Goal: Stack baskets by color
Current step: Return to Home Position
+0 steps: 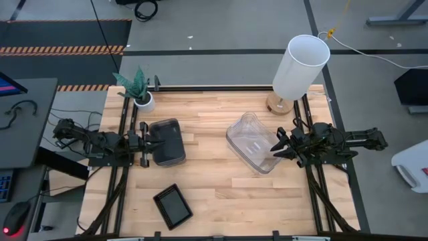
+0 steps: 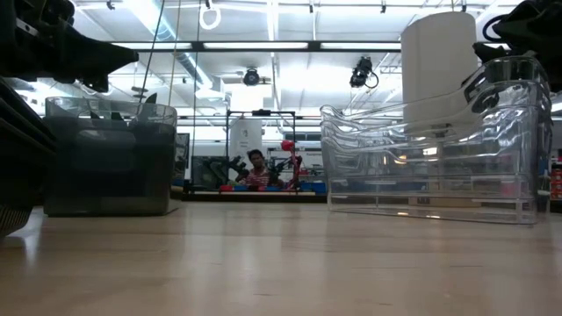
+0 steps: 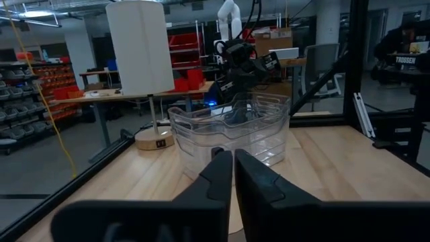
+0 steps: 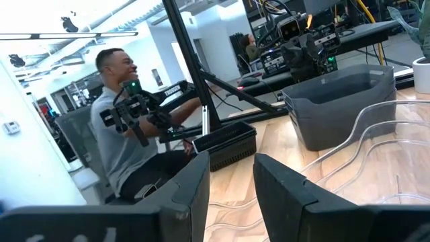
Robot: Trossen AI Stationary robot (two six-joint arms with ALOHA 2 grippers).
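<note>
Sorting looks complete. Grey baskets sit nested on the left half of the bench, clear baskets nested right of centre, black mesh trays piled near the front edge.

Step in hand, by my reading: the arms' retreat to rest.

- Left end effector: at the grey stack's outer end, fingers pressed together, empty.
- Right end effector: at the clear stack's outer rim, fingers parted, gripping nothing.

Next calls for backing each arm away without nudging its stack.

The pale wooden table sits on a grey concrete floor with orange-black hazard striping at upper left. Long ceiling lights shine overhead; red-stocked shelves stand beyond.
</note>
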